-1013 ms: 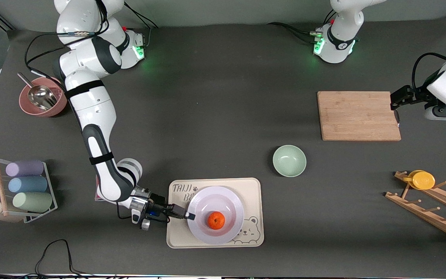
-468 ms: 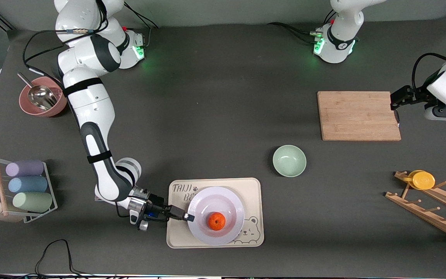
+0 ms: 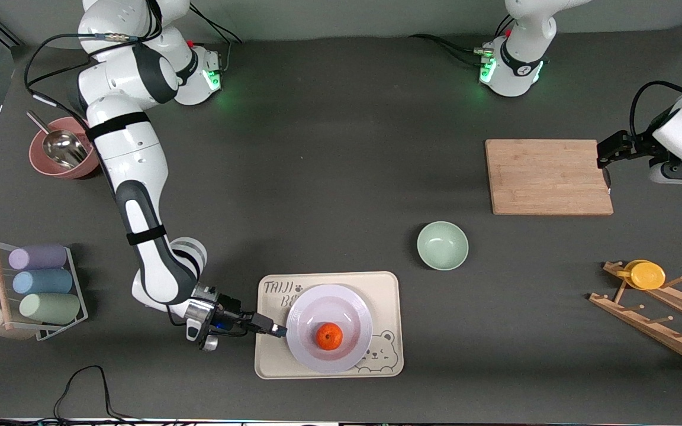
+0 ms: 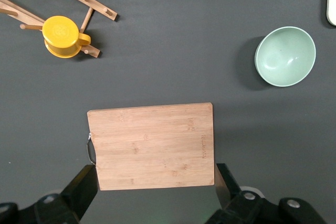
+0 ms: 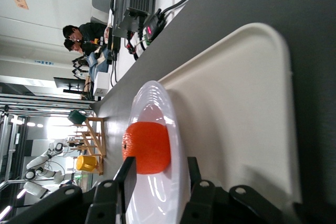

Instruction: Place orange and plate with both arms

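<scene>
The white plate (image 3: pixel 329 305) rests on the cream bear-printed tray (image 3: pixel 385 290), with the orange (image 3: pixel 330 336) in it. My right gripper (image 3: pixel 280 331) is low at the plate's rim, on the side toward the right arm's end of the table. In the right wrist view the plate (image 5: pixel 155 111) holds the orange (image 5: pixel 147 148), and the right gripper (image 5: pixel 161 163) is open with one finger on each side of the rim. My left gripper (image 3: pixel 604 155) waits open and empty over the edge of the wooden cutting board (image 3: pixel 548 176), which also shows in the left wrist view (image 4: pixel 152 145).
A mint-green bowl (image 3: pixel 442 245) stands between the tray and the cutting board. A wooden rack with a yellow cup (image 3: pixel 646 274) is at the left arm's end. A pink bowl with a metal scoop (image 3: pixel 63 148) and a rack of pastel cups (image 3: pixel 33 284) are at the right arm's end.
My right gripper has drawn back a little from over the plate's rim toward the right arm's end of the table. The plate, the orange and the left arm have stayed put.
</scene>
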Tool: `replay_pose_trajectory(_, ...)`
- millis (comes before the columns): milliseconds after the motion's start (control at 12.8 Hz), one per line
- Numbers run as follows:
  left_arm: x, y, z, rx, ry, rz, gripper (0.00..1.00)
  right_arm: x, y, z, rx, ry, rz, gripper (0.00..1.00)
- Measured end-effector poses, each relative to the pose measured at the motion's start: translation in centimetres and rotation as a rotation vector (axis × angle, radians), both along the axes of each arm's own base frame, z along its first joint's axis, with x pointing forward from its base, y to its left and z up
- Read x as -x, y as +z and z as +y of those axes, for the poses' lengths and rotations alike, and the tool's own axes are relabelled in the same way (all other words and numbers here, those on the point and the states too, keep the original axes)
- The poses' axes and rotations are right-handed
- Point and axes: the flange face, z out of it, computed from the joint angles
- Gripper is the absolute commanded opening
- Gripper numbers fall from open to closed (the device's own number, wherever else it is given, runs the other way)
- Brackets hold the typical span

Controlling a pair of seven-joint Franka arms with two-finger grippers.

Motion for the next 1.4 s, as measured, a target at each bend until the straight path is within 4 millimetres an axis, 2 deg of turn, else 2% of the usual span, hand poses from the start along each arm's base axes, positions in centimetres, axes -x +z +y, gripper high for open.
replay_pose_trajectory(390, 0.0, 0.0, 0.0, 0.000, 0.000, 0.000, 1.00, 0.7, 2.5, -2.3, 0.088, 0.030, 0.001, 0.46)
replay_pose_trajectory(623, 0.0, -0.1, 0.0, 0.000, 0.000, 0.001, 1.00, 1.7, 5.2, -5.3, 0.183, 0.059, 0.036, 0.47)
replay_pose_trajectory(779, 0.0, -0.1, 0.0, 0.000, 0.000, 0.001, 1.00, 2.9, 8.0, -7.8, 0.279, 0.099, 0.048, 0.48)
replay_pose_trajectory(935, 0.0, -0.1, 0.0, 0.000, 0.000, 0.002, 1.00, 4.5, 12.0, -10.3, 0.381, 0.154, 0.065, 0.53)
replay_pose_trajectory(1403, 0.0, -0.2, 0.1, 0.001, 0.001, 0.003, 1.00, 10.4, 27.4, -20.0, 0.657, 0.318, 0.176, 0.61)
